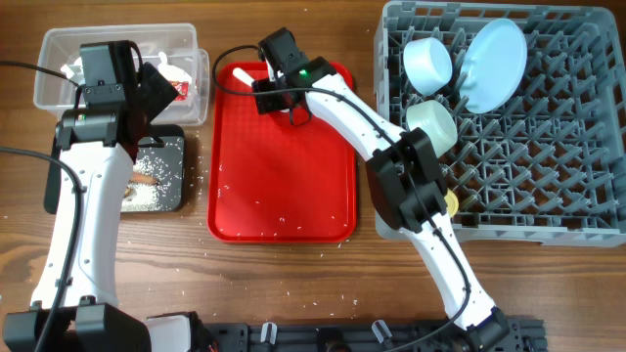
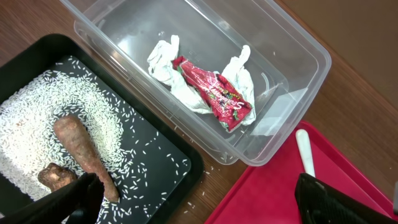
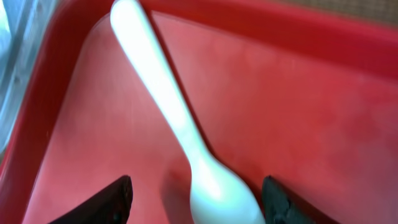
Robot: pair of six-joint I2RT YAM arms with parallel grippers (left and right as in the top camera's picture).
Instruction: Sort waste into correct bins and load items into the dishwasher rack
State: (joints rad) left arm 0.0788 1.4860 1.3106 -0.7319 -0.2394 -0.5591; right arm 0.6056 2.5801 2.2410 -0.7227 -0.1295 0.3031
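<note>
The white plastic spoon [image 3: 168, 106] lies at the far left corner of the red serving tray [image 1: 284, 186]. My right gripper [image 3: 199, 199] is open, its fingers on either side of the spoon's bowl; it also shows in the overhead view [image 1: 274, 93]. My left gripper [image 2: 199, 205] is open and empty, above the near edge of the clear tub. The clear tub [image 2: 298, 43] holds the red wrapper [image 2: 214, 93] and tissue [image 2: 165, 59]. The black tray holds rice [image 2: 37, 118], the brown stick [image 2: 81, 146] and the brown lump [image 2: 55, 176].
The grey dishwasher rack [image 1: 587, 196] at the right holds the pale-blue plate [image 1: 494, 64], whitish bowl [image 1: 427, 64] and mint-green bowl [image 1: 433, 122]. The yellow cup [image 1: 450, 202] shows at its near left edge, partly behind my right arm. Rice grains are scattered on the red tray and table.
</note>
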